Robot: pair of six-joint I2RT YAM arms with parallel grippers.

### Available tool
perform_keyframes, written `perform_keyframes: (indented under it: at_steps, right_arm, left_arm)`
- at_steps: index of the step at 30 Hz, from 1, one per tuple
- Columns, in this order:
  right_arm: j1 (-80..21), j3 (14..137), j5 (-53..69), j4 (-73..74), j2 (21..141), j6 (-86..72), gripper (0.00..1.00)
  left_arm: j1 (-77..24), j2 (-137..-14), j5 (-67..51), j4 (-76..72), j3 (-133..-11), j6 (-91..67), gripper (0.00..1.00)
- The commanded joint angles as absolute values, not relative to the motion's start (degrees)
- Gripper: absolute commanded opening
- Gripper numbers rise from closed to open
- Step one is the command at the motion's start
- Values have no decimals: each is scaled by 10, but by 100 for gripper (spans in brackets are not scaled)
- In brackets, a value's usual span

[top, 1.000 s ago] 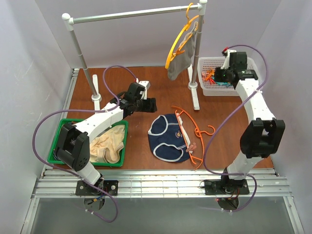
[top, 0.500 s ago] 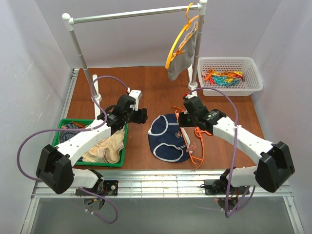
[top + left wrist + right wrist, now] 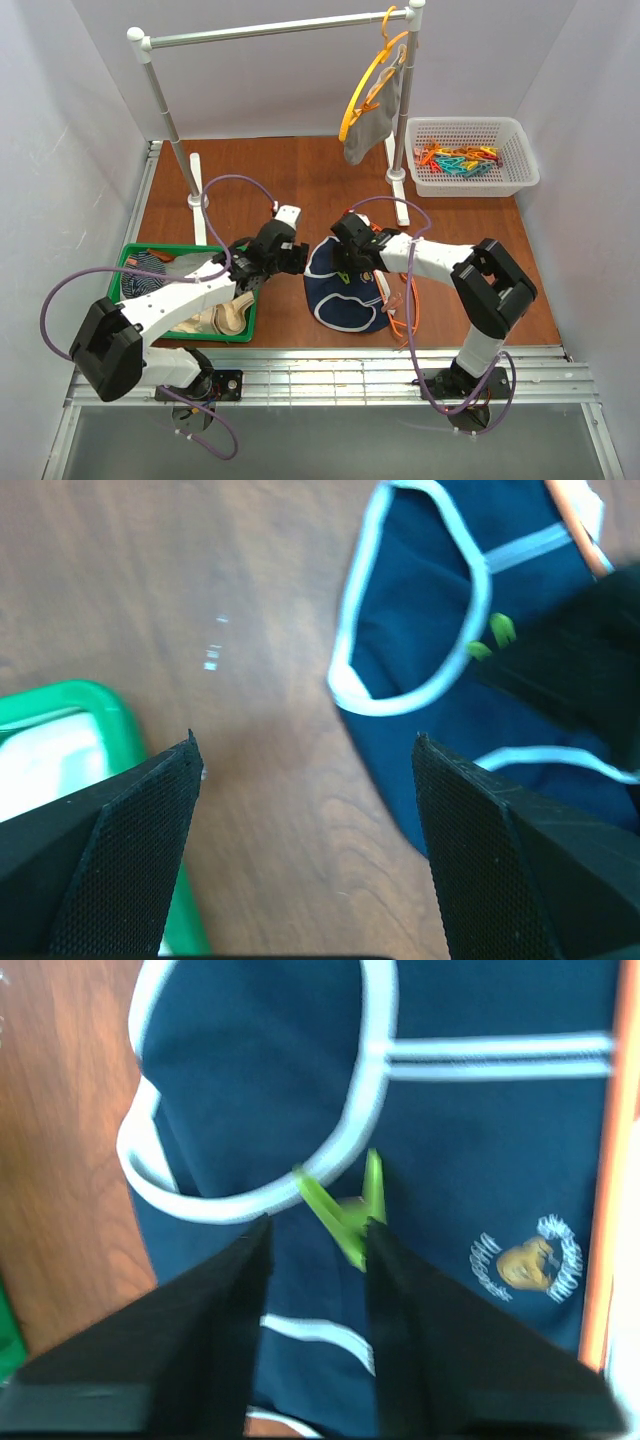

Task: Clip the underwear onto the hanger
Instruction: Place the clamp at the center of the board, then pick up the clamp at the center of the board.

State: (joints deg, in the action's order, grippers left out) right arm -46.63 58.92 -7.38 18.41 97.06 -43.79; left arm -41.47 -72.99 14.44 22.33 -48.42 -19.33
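Hovering low over the navy blue fabric briefs with white piping, the right end effector has a small lime-green plastic clothes peg between its tips, leaning against one finger. The jaws show a narrow gap, and I cannot tell whether the peg is pinched or let go. The briefs lie flat on the brown wooden table, with the thin red-orange plastic hanger lying along their right side, touching them. The left end effector hangs spread wide and empty just beside the briefs' left edge.

The main risk, as I judge it, is that the peg sits over a leg opening, apart from the hanger's frame. It could bite cloth alone, or drop loose onto the fabric. A slack hold would also let it twist out of line. The two end effectors are close together and could knock each other.
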Motion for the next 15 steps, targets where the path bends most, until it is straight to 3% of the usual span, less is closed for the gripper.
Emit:
perform_keyframes:
  at_steps: [1,2,4,15]
  right_arm:
    - [-469,648,-61,149,983,-437,36]
    - [-468,650,-63,151,980,-435,44]
    - [-465,640,-95,167,955,-431,49]
    - [-333,471,-178,183,729,-380,51]
  left_arm:
    - [-460,-748,193,218,-491,-210,76]
    - [-477,-758,198,218,-497,-207,76]
    - [-493,-780,215,219,-511,-201,76]
    - [-578,-958,252,270,-649,-281,67]
